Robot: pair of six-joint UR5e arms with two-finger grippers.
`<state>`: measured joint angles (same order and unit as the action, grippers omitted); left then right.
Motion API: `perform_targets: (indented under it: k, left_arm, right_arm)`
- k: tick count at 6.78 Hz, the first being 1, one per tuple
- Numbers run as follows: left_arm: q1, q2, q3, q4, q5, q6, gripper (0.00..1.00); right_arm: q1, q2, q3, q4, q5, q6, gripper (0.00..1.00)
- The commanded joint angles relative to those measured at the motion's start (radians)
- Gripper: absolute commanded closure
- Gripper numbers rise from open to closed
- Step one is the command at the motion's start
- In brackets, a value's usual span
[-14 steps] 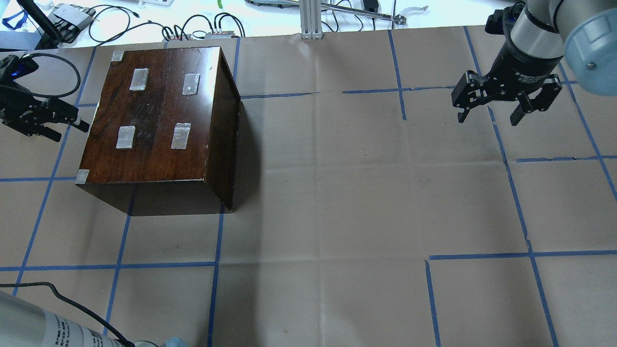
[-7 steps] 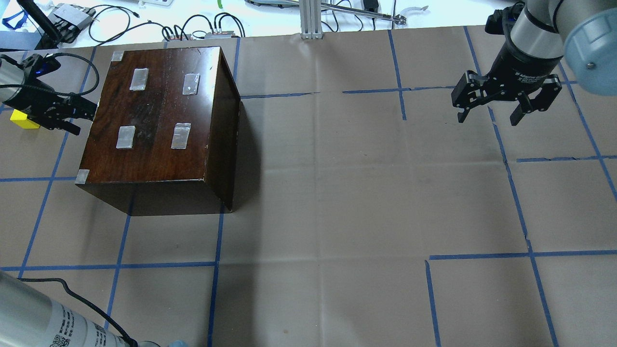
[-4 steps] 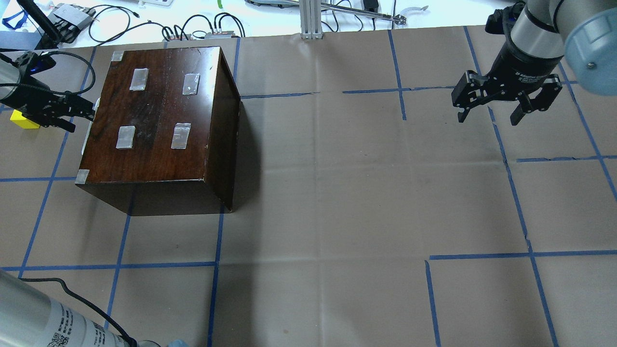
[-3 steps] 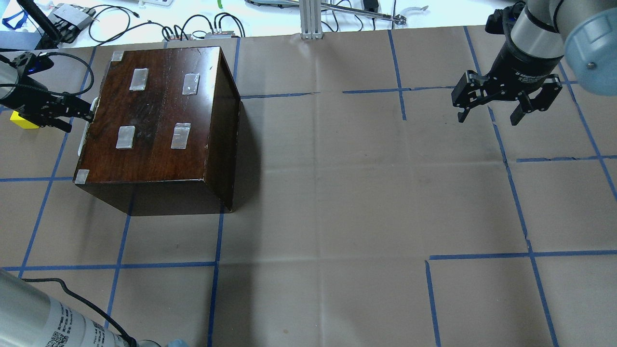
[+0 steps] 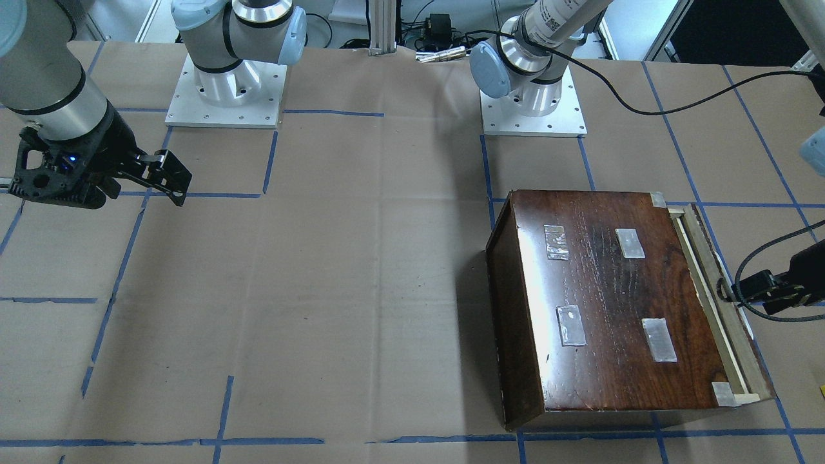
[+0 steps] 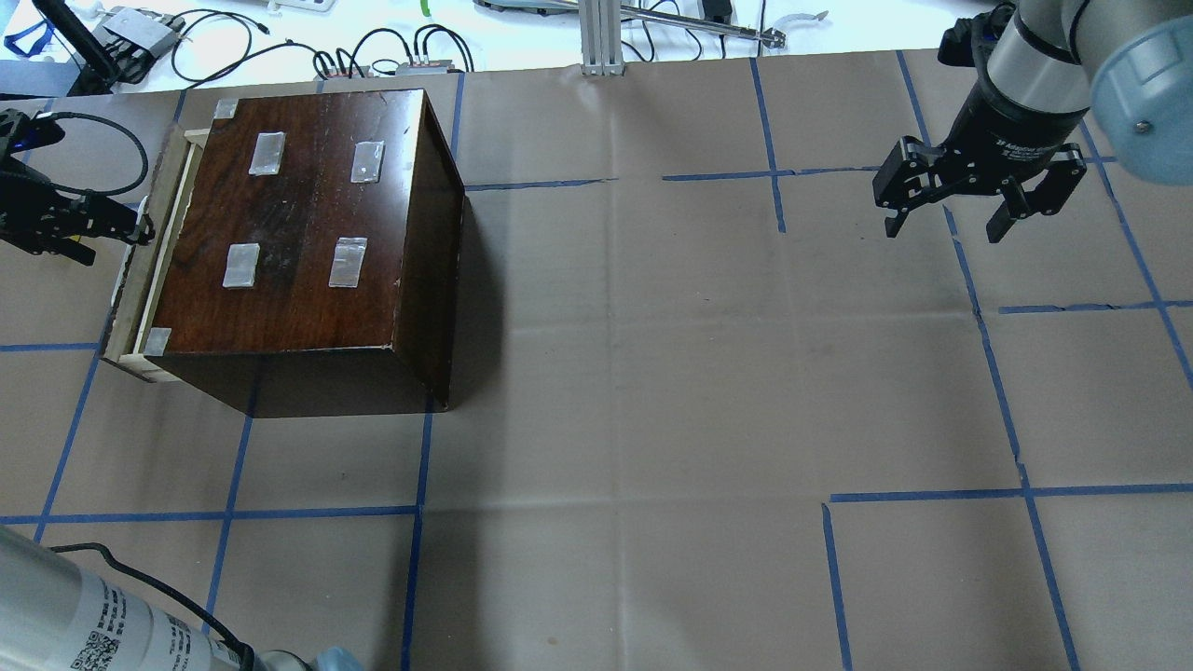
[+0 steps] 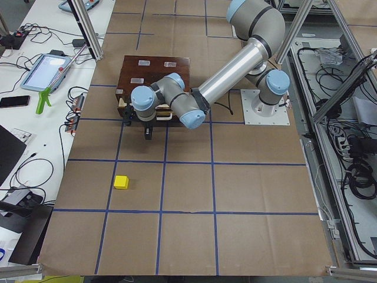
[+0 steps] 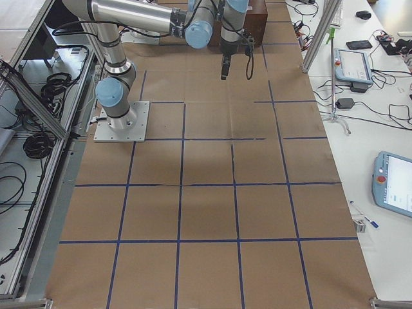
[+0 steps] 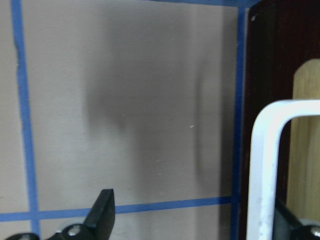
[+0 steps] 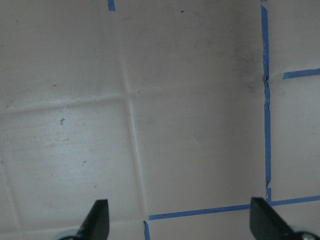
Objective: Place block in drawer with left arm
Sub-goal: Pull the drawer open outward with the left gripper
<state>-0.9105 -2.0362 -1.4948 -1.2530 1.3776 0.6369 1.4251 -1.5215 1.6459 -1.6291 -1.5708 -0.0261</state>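
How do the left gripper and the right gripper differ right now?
The left gripper is at the drawer, with the white handle between its fingers; the right gripper hangs over the brown paper, far from the box. The left gripper trails a looped black cable; the right gripper does too. Both are black, two-fingered and open.

Brown paper (image 6: pixel 652 373) crossed by blue tape lines (image 6: pixel 932 495) lies flat; a tablet (image 7: pixel 45 69) rests on the white bench (image 7: pixel 50 17).
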Motion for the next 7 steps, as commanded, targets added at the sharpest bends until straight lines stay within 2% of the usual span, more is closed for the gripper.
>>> perform_targets:
  k: [1,7]
  left_arm:
    - [0.024,0.002,0.001,0.004,0.003,0.021,0.02]
    - [0.096,0.005,0.001,0.049,0.006,0.088,0.02]
  right_arm:
    - [0.0,0.001,-0.001,0.0,0.0,0.0,0.0]
    - [0.0,0.0,0.0,0.0,0.0,0.0,0.0]
